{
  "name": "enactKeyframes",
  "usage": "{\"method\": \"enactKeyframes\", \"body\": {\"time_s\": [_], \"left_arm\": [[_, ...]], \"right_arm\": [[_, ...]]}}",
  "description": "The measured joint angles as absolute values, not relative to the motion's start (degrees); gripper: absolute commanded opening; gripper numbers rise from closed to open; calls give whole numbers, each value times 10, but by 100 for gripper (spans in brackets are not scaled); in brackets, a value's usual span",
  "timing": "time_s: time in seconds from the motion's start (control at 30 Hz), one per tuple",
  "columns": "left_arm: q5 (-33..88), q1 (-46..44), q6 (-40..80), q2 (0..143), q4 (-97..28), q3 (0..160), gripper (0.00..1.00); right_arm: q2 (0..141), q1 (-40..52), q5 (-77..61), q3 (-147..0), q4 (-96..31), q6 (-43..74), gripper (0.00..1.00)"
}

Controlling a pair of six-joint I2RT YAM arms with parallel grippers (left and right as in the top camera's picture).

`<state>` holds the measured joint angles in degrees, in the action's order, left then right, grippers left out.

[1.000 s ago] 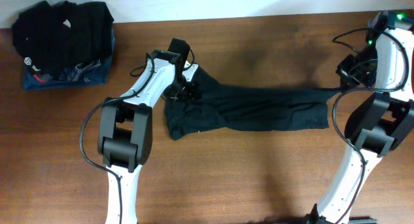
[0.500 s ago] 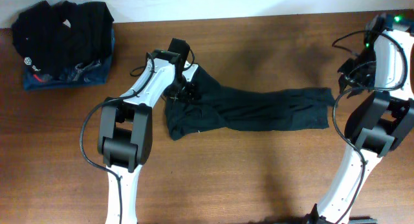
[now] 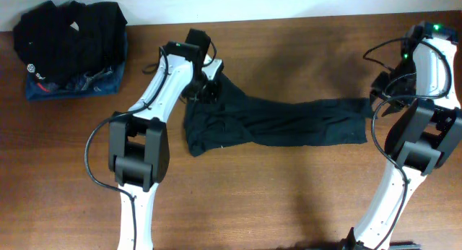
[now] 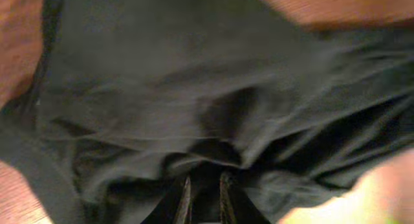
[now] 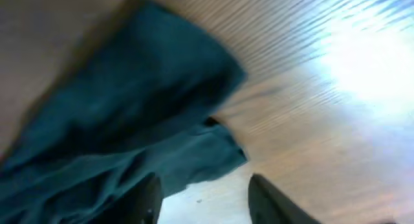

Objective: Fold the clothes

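Observation:
The clothes are one black garment lying stretched out left to right across the middle of the wooden table. My left gripper sits at the garment's far left corner. In the left wrist view its fingers are slightly apart above the dark fabric, holding nothing. My right gripper hovers just past the garment's right end. Its jaws stand open over bare wood in the right wrist view, with the cloth's edge lying flat just beyond them, not held.
A pile of other garments, a black ribbed one on a blue one, lies at the table's far left corner. The table's back edge meets a white wall close behind both grippers.
My right gripper opened and let go of the garment's right end, which dropped onto the table, and drew back. My left gripper shifted slightly toward the back edge, rising clear of the fabric.

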<state>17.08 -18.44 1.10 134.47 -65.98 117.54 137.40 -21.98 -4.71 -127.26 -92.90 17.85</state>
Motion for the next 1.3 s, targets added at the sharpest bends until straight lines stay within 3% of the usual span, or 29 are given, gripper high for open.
{"method": "enactKeyframes", "body": {"time_s": [0.2, 0.47, 0.5, 0.67, 0.8, 1.03, 1.3], "left_arm": [[225, -207, 11, 1345, -667, 1184, 18], [236, -256, 11, 1345, -655, 1184, 22], [236, -259, 11, 1345, -655, 1184, 22], [237, -259, 11, 1349, -652, 1184, 22], [245, -259, 11, 1366, -649, 1184, 22], [253, -259, 11, 1417, -650, 1184, 22], [255, -259, 11, 1418, -649, 1184, 22]], "right_arm": [[1374, -215, -147, -1273, -912, 82, 67], [1374, -172, -161, -1273, -888, 23, 76], [1374, -166, -161, -1273, -886, 22, 73], [1374, -140, -160, -1273, -879, 11, 27], [1374, -116, -159, -1273, -875, 11, 4], [1374, -48, -160, -1235, -806, 15, 4], [1374, -41, -160, -1181, -758, 42, 4]]}}
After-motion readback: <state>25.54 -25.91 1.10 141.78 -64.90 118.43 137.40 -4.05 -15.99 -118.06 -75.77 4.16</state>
